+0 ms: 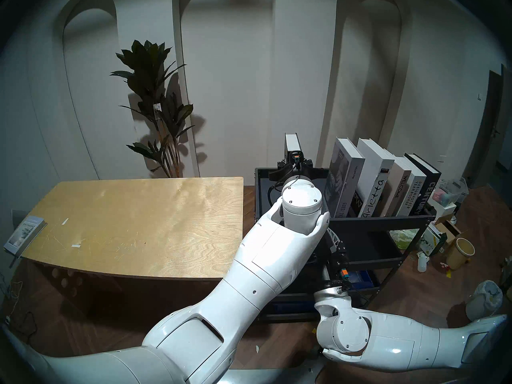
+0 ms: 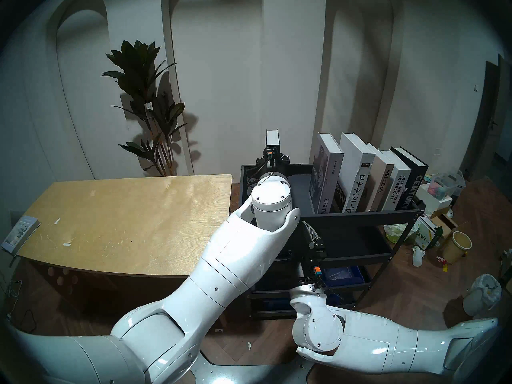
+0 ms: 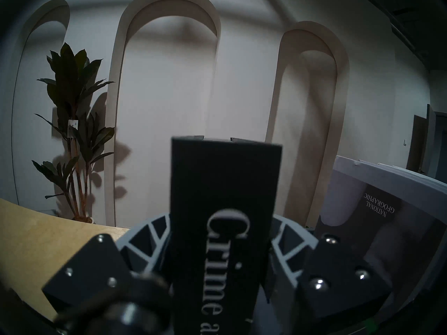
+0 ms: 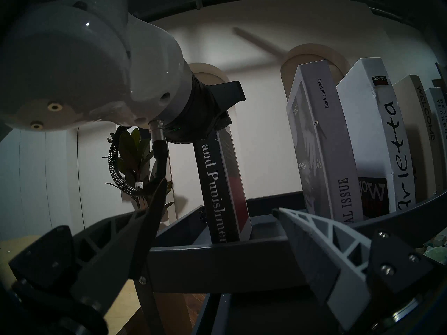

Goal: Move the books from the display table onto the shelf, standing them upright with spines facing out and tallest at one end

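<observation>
left gripper clamped on crime and punishment, over the rack's top tray

left gripper (image 3: 223,266) has its jaws closed on the black crime and punishment book (image 3: 225,206), spine toward the wrist camera, book upright. only "crime a" reads in the left wrist view; the rest of the title runs off the bottom edge. the right wrist view shows "and punishme" lower on the same spine, with the book's foot down inside the top tray of the black rack (image 1: 382,218), left end; contact with the tray floor is hidden by the front rim. in the head views the left wrist housing blocks most of the book, only its white top block (image 1: 293,143) sticks up behind it.

right gripper (image 4: 219,233) hangs wide open with nothing in it, just in front of the rack's front rim, below tray level. head views mostly hide it behind the left forearm.

five books stand at the tray's right end, leaning left: special issue (image 1: 342,178), arietta (image 1: 372,178), welcome (image 1: 399,186), designhotels yearbook (image 1: 412,193), century (image 1: 428,192). the first's spine reads "black and white" near the top and "ial issue" above the rim. a dark item with partial lettering sits low between special issue and arietta, can't identify it.

plywood display table (image 1: 138,222) holds only the thin grey discontent book (image 1: 23,235) at its far left corner, overhanging the edge, plus small tape bits.
</observation>
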